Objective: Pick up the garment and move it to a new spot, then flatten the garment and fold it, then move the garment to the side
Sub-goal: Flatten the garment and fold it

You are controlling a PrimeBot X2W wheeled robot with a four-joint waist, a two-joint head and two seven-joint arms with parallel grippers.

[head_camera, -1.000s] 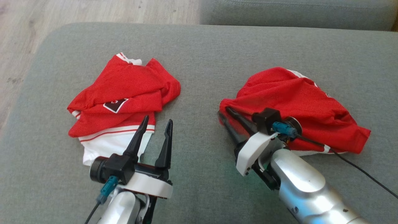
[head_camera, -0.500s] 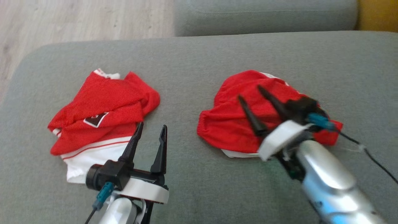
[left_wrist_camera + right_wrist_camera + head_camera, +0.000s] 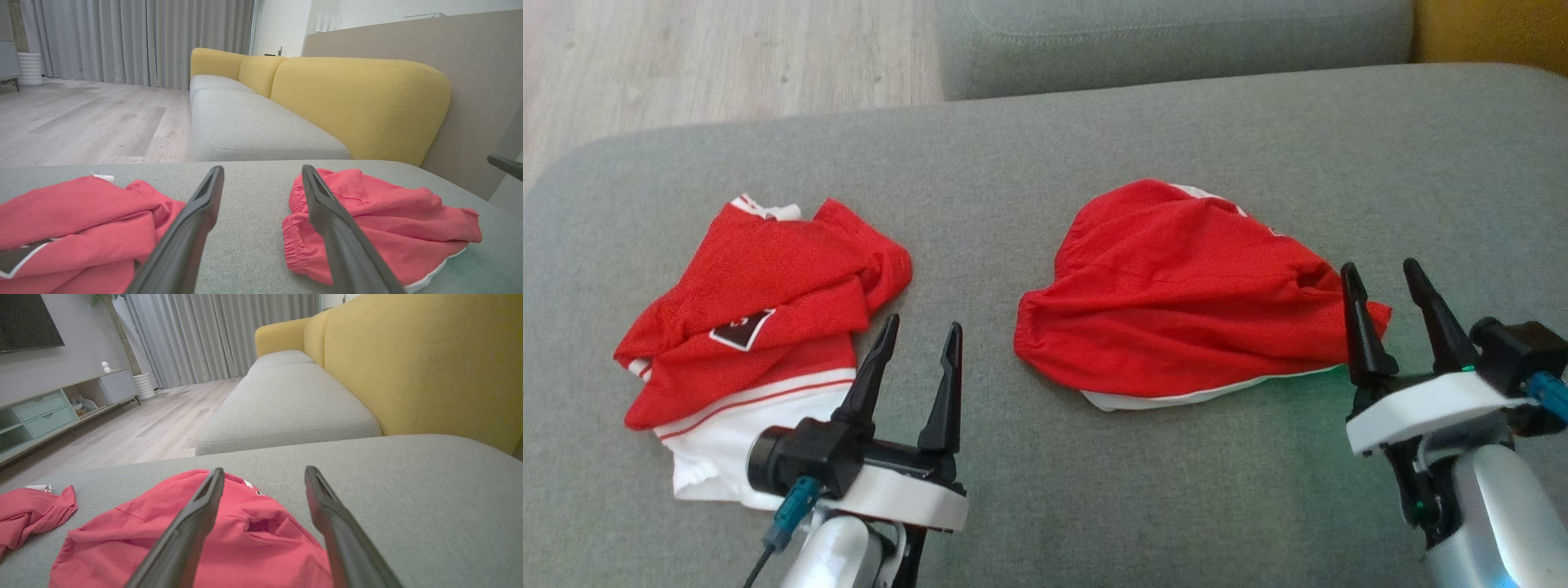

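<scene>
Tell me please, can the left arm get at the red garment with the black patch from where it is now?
Probably yes. The left end effector is open just beside the garment with the black patch, with nothing between them on the grey cushion.

**Counted by kind**

Red garments, two: the left garment (image 3: pixel 760 302) and the right garment (image 3: pixel 1176 318). Grippers, two: the left gripper (image 3: pixel 925 323) and the right gripper (image 3: pixel 1379 266), with four dark fingers (image 3: pixel 874 367). Grey seat cushions, two: near cushion (image 3: pixel 1045 155), far cushion (image 3: pixel 1176 41).
</scene>
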